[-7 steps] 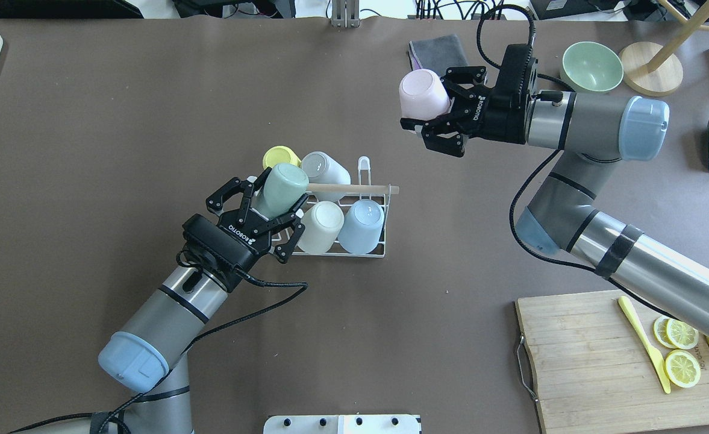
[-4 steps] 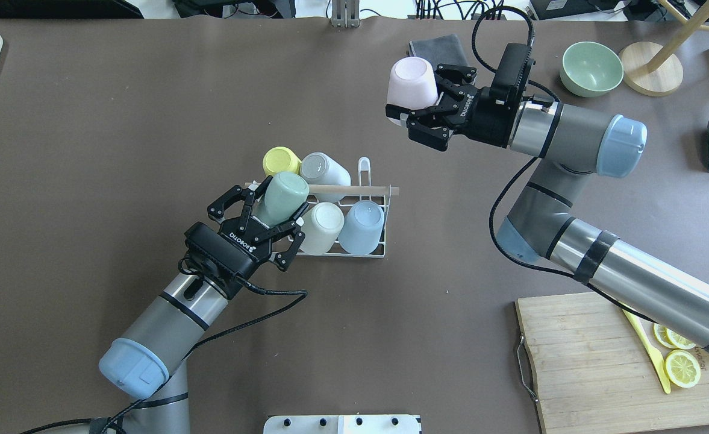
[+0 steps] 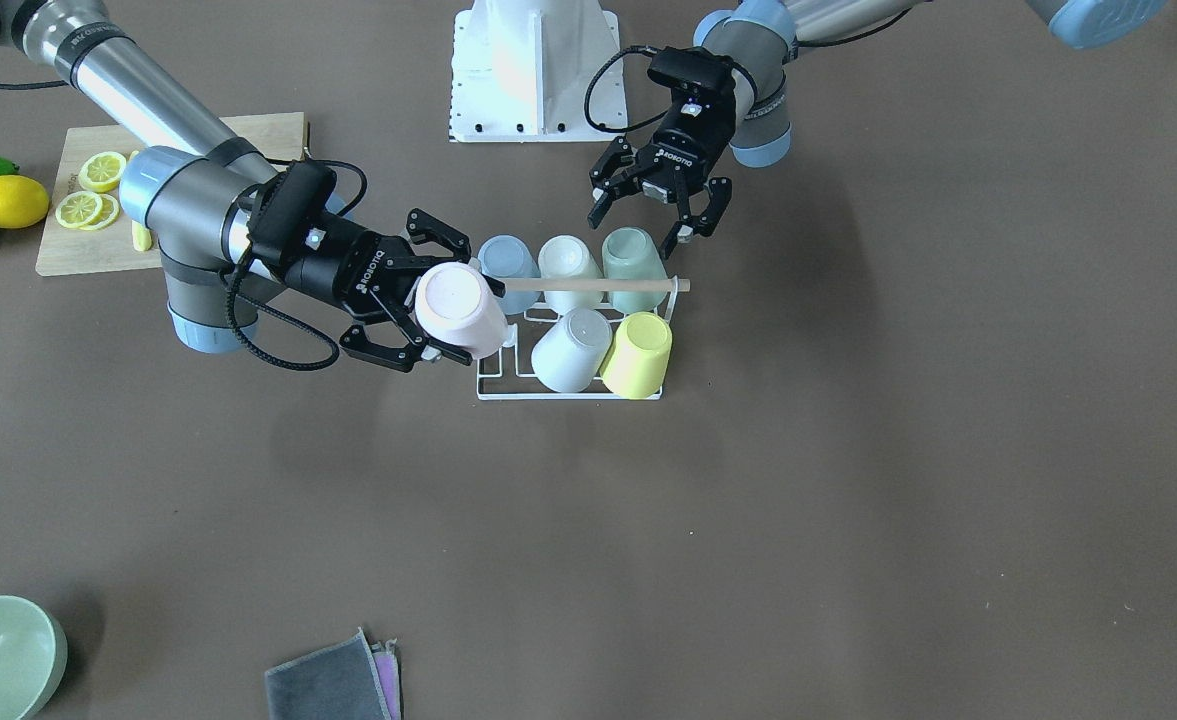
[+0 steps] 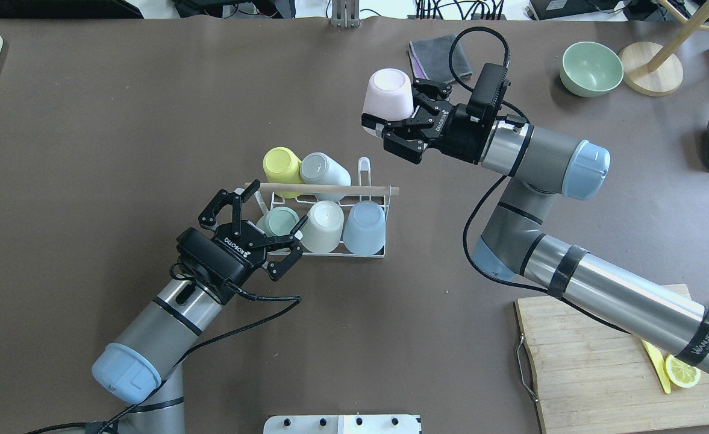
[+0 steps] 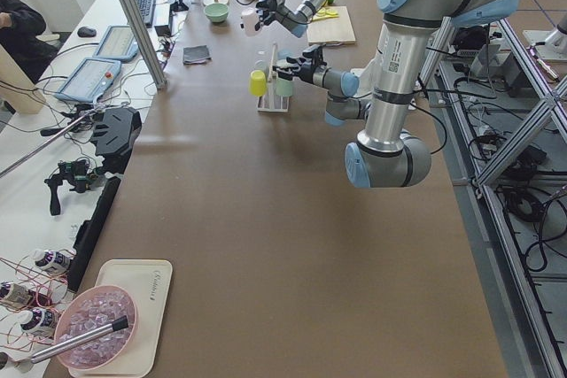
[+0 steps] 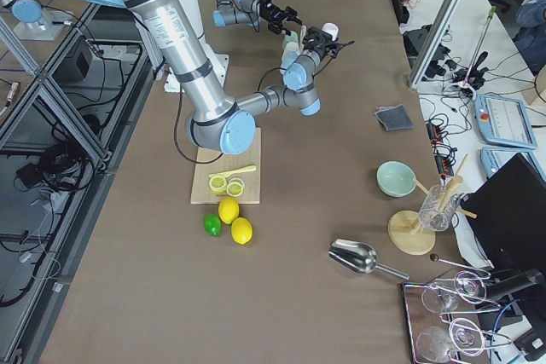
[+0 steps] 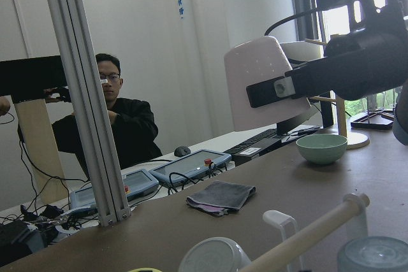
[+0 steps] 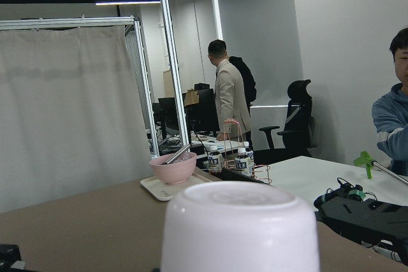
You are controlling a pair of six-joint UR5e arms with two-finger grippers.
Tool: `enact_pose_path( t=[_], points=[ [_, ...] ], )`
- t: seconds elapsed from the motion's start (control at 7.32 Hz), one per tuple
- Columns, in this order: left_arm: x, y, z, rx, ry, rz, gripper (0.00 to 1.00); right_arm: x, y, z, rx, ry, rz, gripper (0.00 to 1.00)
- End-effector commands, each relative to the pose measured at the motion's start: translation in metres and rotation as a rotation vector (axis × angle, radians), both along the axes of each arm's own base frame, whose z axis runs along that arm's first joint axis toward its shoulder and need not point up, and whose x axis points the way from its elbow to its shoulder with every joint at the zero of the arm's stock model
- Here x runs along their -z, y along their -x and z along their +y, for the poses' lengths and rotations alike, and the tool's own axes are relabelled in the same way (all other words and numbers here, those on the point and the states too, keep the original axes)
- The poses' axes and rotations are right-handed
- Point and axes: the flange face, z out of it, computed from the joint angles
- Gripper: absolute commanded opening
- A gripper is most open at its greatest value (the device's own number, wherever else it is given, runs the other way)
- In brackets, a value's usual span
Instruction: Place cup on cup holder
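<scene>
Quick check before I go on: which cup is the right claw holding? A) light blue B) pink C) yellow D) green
B: the right claw is shut on the pink cup, which is upside down and not yet on the rack.

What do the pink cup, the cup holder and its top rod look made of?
Pink cup: probably matte plastic or melamine. It is opaque, with an even pastel colour, a soft sheen and no glassy glare.
Cup holder: thin white wire, likely coated metal.
Rod: pale tan and unpainted, so it looks like bare light wood.
</scene>
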Motion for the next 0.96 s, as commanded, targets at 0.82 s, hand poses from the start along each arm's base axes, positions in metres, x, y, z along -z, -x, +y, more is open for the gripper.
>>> enact_pose_path(
  t=[0.82],
  points=[
    [0.062,0.1,-0.074,0.075,-0.099,0.072,0.98,-0.008,0.051,0.022,-0.047,-0.136,0.116,0.0]
  ],
)
